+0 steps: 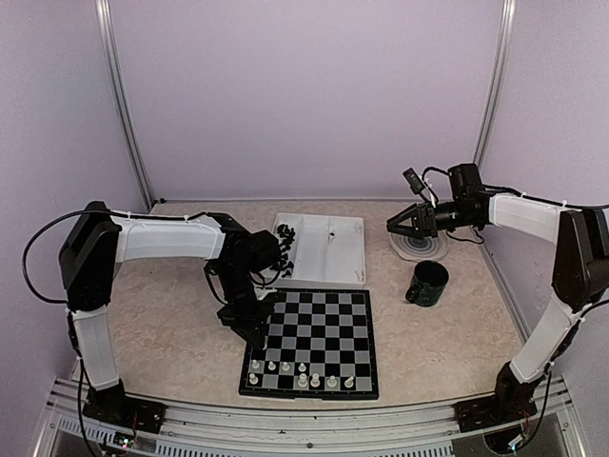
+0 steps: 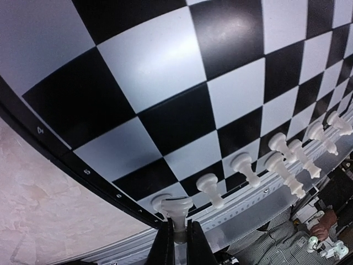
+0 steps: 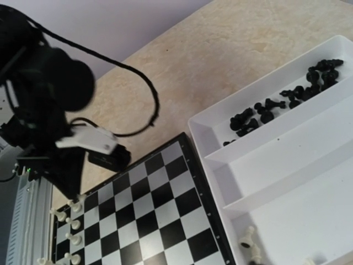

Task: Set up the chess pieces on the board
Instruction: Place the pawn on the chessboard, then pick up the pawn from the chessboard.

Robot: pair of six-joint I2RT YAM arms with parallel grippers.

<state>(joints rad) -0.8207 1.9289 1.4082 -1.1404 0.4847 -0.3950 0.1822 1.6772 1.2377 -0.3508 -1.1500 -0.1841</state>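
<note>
While clenching a glossy white chess piece (image 2: 175,207) in left gripper (image 2: 177,231) at seven o'clock corner of smooth checkered board (image 2: 149,55), holding right gripper (image 1: 403,225) splayed.

I am looking over my surface (image 1: 162,324), where a white tray (image 1: 344,259) is lying toward the far edge, about midway along it, with low walls splitting it into long compartments. A dark mug (image 1: 427,284) is standing upright nearer the right edge, just beside the tray. A round white disc (image 1: 411,254) is lying behind the mug, toward the far right corner. A metal rail (image 1: 314,427) is running along the near edge.
</note>
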